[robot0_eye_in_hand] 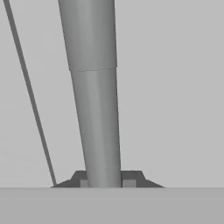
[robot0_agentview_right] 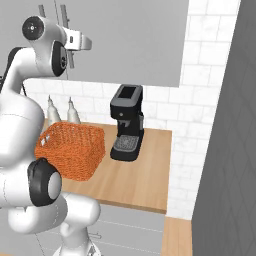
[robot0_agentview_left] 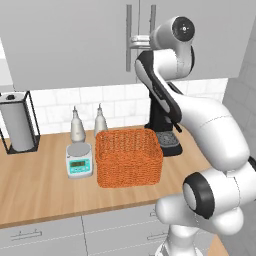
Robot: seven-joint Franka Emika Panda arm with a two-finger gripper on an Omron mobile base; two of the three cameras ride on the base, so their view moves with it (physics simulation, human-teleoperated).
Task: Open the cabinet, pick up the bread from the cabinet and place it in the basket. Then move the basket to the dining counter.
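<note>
In the hand view the two dark fingertips (robot0_eye_in_hand: pixel 131 178) sit tight against either side of a grey bar handle (robot0_eye_in_hand: pixel 94 109), which runs up between them, its long axis leaning slightly off that view's vertical. The gripper (robot0_eye_in_hand: pixel 104 181) is clamped on this bar. To one side a thin dark line, the seam between the two doors, slants across the flat grey front of the cabinet (robot0_eye_in_hand: pixel 175 87).

The left base view adds what the hand camera cannot: the gripper (robot0_agentview_left: pixel 134 41) reaches level at the right one of two long handles, which stand upright side by side at the middle of the cabinet (robot0_agentview_left: pixel 65 40), both doors closed. Below, on the wood counter (robot0_agentview_left: pixel 40 185), the orange basket (robot0_agentview_left: pixel 129 157) stands open side up, its long axis along the counter, just beside a digital scale (robot0_agentview_left: pixel 80 160). Two bottles (robot0_agentview_left: pixel 76 126) stand behind it, and a paper-towel holder (robot0_agentview_left: pixel 17 122) further left.

The right base view shows the coffee machine (robot0_agentview_right: pixel 127 122) in full, to the right of the basket (robot0_agentview_right: pixel 72 148).
</note>
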